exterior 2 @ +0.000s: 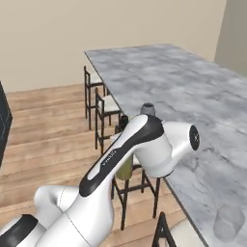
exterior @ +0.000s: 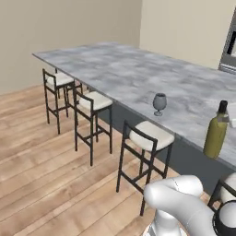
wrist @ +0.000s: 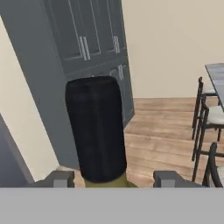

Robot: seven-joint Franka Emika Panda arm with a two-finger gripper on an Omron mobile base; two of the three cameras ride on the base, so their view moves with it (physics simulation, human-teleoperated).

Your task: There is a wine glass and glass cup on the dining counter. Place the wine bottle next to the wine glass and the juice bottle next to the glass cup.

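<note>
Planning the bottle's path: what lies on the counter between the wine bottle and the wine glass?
Nothing: in the left base view only bare marble of the dining counter separates the wine bottle from the wine glass.

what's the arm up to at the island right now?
The white arm's pincer is closed on the slim olive-green wine bottle, gripping it near its black top, with the bottle at the near edge of the long grey-white marble dining counter. The small clear stemmed wine glass stands on that edge a little further along, apart from the bottle. A clear straight-sided glass cup stands on the counter too. Whether the bottle's base touches the marble, I can't tell.
</note>
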